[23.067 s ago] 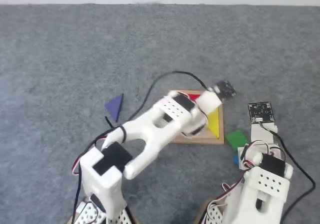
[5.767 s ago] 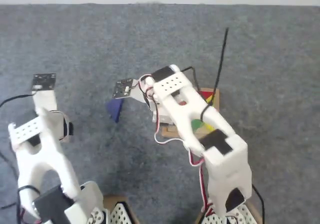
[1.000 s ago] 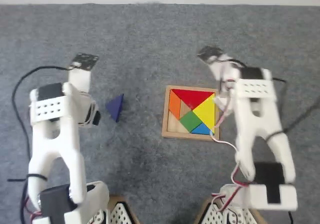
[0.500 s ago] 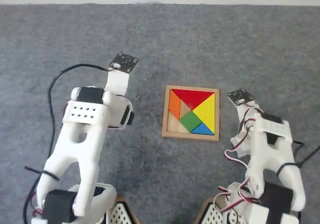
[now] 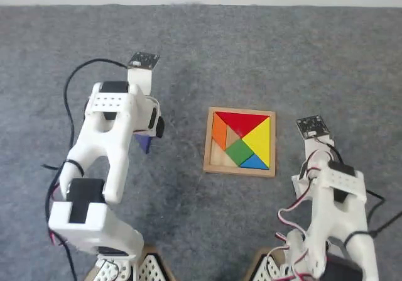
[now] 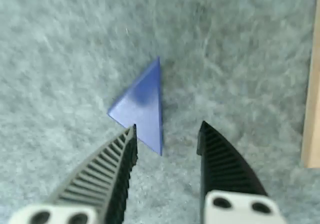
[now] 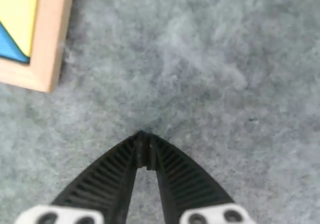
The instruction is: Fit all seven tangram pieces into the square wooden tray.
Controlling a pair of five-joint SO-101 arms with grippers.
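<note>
Blue triangle | left end effector open over it, empty | right end effector closed, empty

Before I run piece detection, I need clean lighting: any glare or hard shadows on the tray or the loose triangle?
High view: even light, no glare on the tray; the left arm overlaps the loose triangle. Left wrist view: a soft darker patch on the triangle, no hard shadow from the left gripper. Right wrist view: tray corner evenly lit.
</note>
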